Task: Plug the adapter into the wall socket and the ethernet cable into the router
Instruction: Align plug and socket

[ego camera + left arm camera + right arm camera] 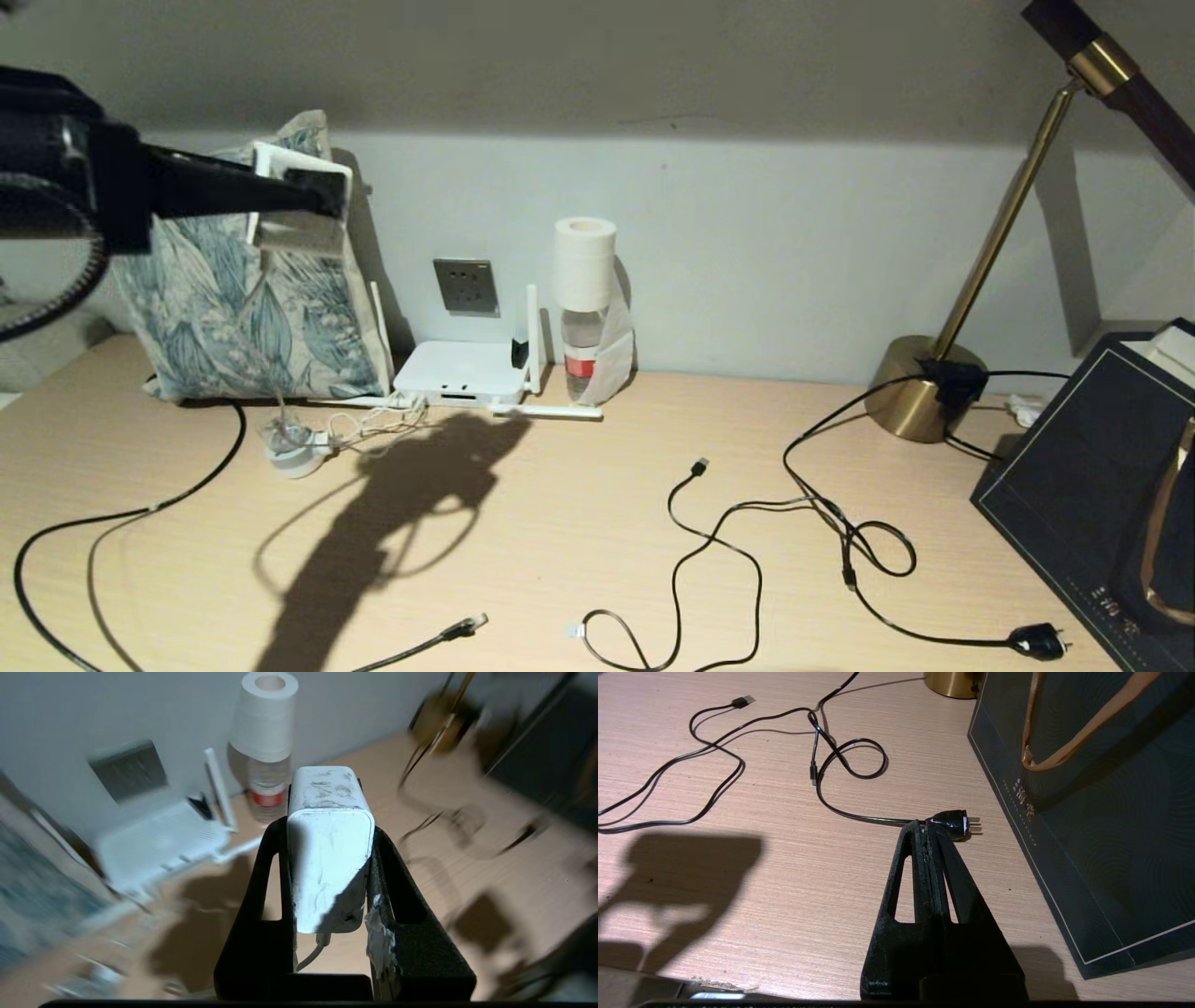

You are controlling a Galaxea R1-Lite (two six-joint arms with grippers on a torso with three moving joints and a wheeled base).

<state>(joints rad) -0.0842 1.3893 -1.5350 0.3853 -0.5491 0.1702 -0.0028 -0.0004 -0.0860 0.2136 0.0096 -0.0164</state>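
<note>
My left gripper [322,198] hangs high at the left, in front of a pillow, shut on the white adapter [301,203]. In the left wrist view the adapter [329,858] sits clamped between both fingers of the left gripper [329,828], and its thin white cord drops to a coil [299,450] on the table. The grey wall socket [465,286] [128,770] is on the wall to the right of the adapter and lower. Below it lies the white router [462,371] [159,842]. The ethernet cable's clear plug [474,621] rests near the front edge. My right gripper [924,828] is shut on nothing, low over the table.
A leaf-print pillow [233,317] leans on the wall at the left. A water bottle [583,350] capped by a paper roll stands beside the router. A brass lamp [920,387], a dark bag [1102,467] [1101,788], thin black cords and a black plug [1036,641] [955,822] occupy the right.
</note>
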